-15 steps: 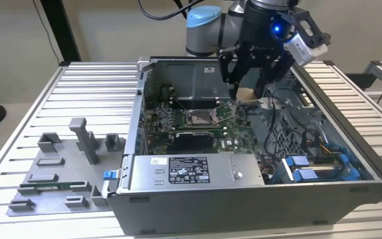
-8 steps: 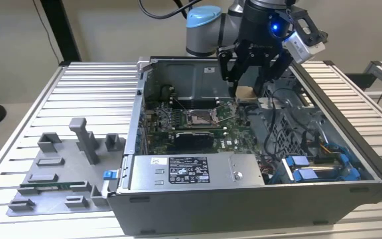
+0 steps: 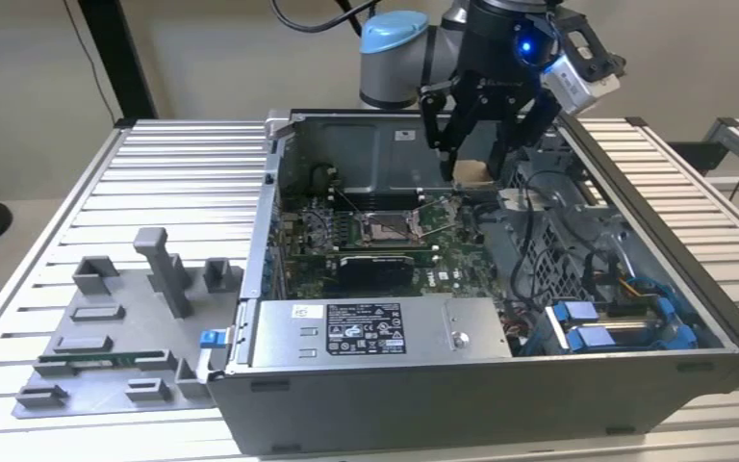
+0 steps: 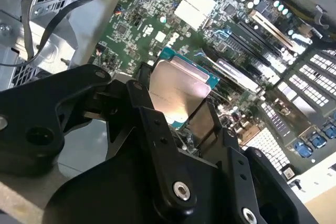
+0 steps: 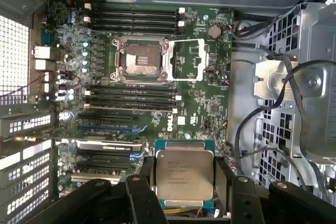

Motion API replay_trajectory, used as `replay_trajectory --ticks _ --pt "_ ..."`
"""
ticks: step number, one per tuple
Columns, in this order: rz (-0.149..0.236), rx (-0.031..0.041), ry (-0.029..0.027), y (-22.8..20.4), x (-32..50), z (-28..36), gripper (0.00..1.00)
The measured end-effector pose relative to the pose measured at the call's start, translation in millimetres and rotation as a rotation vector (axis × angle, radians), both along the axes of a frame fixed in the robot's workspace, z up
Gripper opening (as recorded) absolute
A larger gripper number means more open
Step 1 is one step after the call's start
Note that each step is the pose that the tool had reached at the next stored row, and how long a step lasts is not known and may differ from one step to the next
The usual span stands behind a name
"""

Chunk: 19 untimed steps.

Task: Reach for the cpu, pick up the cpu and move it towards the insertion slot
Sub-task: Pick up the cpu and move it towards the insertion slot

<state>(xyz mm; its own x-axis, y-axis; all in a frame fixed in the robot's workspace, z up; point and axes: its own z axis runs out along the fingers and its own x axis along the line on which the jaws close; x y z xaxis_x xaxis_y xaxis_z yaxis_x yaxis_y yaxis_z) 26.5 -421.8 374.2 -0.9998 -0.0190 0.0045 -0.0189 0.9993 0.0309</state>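
Observation:
My gripper (image 3: pixel 476 166) hangs above the back of the open computer case, shut on the cpu (image 3: pixel 471 172). In both wrist views the black fingers (image 5: pixel 146 176) press on two opposite edges of the cpu (image 5: pixel 184 176), whose silvery top (image 4: pixel 177 88) faces the cameras. The insertion slot (image 3: pixel 383 228) is a silver-framed socket with a dark centre on the green board, below the gripper and toward the exterior view's left. In the first wrist view the insertion slot (image 5: pixel 140 59) stands uncovered, its metal frame flipped open beside it, well apart from the held cpu.
The case wall (image 3: pixel 274 192) surrounds the green board. A power supply box (image 3: pixel 369 332) lies in front of the slot, with black cables (image 3: pixel 537 226) and blue drive carriers (image 3: pixel 614 327) on the exterior view's right. A grey fixture tray (image 3: pixel 100 337) holds a green memory stick (image 3: pixel 88 361).

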Motion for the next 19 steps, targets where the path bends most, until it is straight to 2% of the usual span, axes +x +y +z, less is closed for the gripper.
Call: replay_trajectory --ticks 7,16,19 --pt "0.000 0.0001 0.0000 16.7 0.0 -0.9 0.00" --pt "0.000 0.0001 0.0000 34.1 0.0 -2.1 0.00" --pt "0.000 0.0001 0.0000 44.0 -0.6 -2.6 0.00"
